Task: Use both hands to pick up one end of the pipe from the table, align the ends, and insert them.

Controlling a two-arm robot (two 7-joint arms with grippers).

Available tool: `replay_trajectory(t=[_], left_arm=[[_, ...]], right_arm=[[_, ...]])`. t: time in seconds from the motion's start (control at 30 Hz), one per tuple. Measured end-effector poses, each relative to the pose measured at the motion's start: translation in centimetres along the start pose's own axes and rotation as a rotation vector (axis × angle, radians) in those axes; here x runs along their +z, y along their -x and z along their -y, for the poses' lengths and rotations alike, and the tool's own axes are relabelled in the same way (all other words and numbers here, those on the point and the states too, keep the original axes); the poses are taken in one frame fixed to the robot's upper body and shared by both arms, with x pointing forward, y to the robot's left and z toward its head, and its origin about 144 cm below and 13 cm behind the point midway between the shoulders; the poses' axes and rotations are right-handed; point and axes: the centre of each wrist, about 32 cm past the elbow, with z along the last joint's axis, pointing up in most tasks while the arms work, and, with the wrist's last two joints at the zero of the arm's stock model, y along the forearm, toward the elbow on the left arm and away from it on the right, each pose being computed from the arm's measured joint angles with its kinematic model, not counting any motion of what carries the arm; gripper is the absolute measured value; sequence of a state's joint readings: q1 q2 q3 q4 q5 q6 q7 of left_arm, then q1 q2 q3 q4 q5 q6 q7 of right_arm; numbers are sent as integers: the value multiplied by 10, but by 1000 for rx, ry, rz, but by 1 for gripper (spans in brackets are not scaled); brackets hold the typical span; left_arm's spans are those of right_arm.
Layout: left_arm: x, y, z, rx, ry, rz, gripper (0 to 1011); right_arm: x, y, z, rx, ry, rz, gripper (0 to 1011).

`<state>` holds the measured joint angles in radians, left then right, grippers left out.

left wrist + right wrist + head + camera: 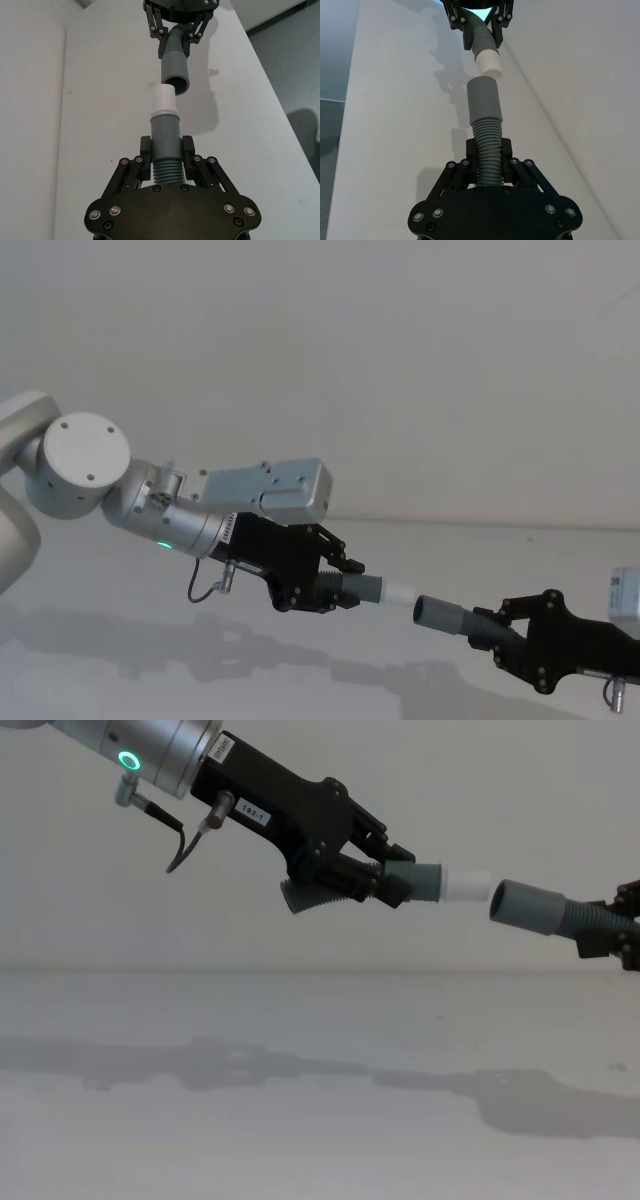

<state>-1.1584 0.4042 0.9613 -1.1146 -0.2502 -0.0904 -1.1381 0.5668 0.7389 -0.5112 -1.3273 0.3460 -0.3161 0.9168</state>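
Here the two halves of the pipe hang in the air above the table [320, 1050], nearly end to end. The white plug tip [466, 884] of the shorter piece [412, 883] sits just beside the open grey socket [525, 905] of the longer piece [455, 618], apart by a narrow gap and not yet entered. In the chest view the socket mouth lies a little lower than the plug, and in the left wrist view the socket [176, 75] is offset slightly to one side of the plug [164, 99], so the two axes do not quite meet.

The left tool [335, 585] pinches the shorter piece on its smooth collar just ahead of the ribbed section. The right tool [500, 630] pinches the longer piece on its ribbed hose behind the socket, as the right wrist view shows [489, 155].

The main risk, as I judge it, is pushing forward with that offset uncorrected: the plug's rim would catch the socket lip instead of sliding in. Because the right grip sits on flexible ribbing, a jammed push would likely bend the hose or twist a piece in its tool rather than seat it. A hard shove could also slide a piece back through the fingers, or knock it loose onto the table below.
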Motion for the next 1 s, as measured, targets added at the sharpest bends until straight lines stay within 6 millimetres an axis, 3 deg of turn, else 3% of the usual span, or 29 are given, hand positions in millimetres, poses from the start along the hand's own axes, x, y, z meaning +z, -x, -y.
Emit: replay_trajectory(t=[1.0], left_arm=[[-1,-5,1,1,-4,16,327]], right_arm=[[-1,-9,-8,3,2,-86,242]])
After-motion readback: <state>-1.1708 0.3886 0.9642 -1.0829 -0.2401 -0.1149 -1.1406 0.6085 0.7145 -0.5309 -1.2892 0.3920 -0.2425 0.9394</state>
